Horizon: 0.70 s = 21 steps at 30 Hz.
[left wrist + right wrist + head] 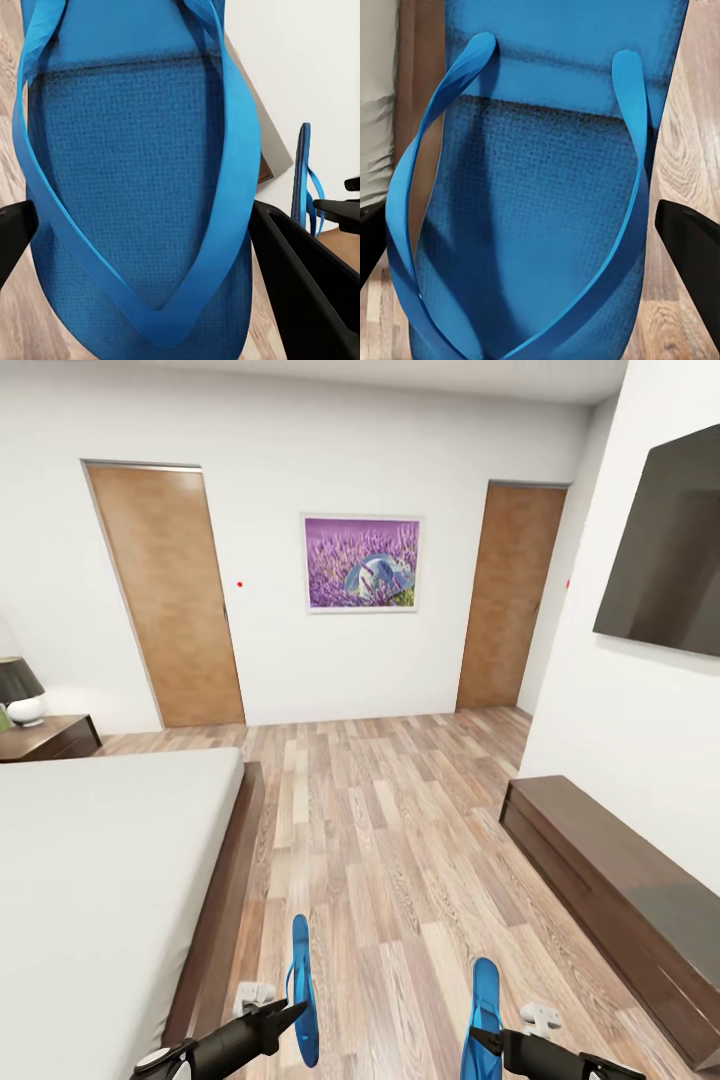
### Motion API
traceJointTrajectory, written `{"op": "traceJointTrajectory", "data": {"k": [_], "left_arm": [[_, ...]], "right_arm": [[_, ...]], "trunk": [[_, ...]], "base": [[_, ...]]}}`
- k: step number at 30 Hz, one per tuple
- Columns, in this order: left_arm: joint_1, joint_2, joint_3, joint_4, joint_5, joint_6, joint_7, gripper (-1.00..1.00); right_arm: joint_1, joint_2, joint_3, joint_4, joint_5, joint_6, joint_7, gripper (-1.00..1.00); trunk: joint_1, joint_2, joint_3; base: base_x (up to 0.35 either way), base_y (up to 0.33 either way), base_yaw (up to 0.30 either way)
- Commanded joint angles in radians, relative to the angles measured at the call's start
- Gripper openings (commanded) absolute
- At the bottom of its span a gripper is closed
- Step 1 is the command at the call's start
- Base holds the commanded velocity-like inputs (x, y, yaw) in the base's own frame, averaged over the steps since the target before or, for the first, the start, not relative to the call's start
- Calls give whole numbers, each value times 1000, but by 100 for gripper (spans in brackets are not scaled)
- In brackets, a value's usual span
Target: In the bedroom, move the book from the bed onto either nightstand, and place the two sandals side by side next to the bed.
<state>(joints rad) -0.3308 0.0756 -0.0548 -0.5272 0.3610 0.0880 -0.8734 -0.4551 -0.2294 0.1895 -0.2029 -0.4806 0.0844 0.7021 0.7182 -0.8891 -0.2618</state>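
Observation:
Low in the head view, each of my grippers holds one bright blue sandal on edge above the wood floor. My left gripper [285,1015] is shut on the left sandal [302,980], close to the bed frame [225,920]. About a sandal's length to its right, my right gripper [483,1042] is shut on the right sandal [485,1000]. In the left wrist view the sandal's strapped sole [135,150] sits between black fingers [300,277], with the other sandal [304,180] beyond. The right wrist view has its sandal [547,187] between dark fingers [690,240]. The off-white mattress [90,880] is bare, and the book is out of view.
A dark nightstand [50,738] with a black-shaded lamp [20,690] stands beyond the bed at far left. A long dark TV bench [610,890] runs along the right wall under a wall screen [665,550]. Two brown doors [165,600] flank a purple picture. Wood floor [390,840] stretches ahead.

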Motion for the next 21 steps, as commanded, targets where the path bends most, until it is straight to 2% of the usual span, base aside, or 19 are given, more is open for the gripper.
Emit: {"op": "traceJointTrajectory", "data": {"k": [1,14,21], "left_arm": [[-1,1,-5,-1,10,9,-1,-100],[-1,1,-5,0,10,9,-1,-100],[-1,1,-5,-1,10,9,-1,-100]], "right_arm": [[0,-1,5,-1,-10,8,2,-100],[0,-1,5,-1,-10,9,2,-100],[0,-1,5,-1,-10,9,2,-100]], "trunk": [[0,-1,0],[0,-1,21],[0,-1,24]], "base": [[0,0,0],[0,0,0],[0,0,0]]}}
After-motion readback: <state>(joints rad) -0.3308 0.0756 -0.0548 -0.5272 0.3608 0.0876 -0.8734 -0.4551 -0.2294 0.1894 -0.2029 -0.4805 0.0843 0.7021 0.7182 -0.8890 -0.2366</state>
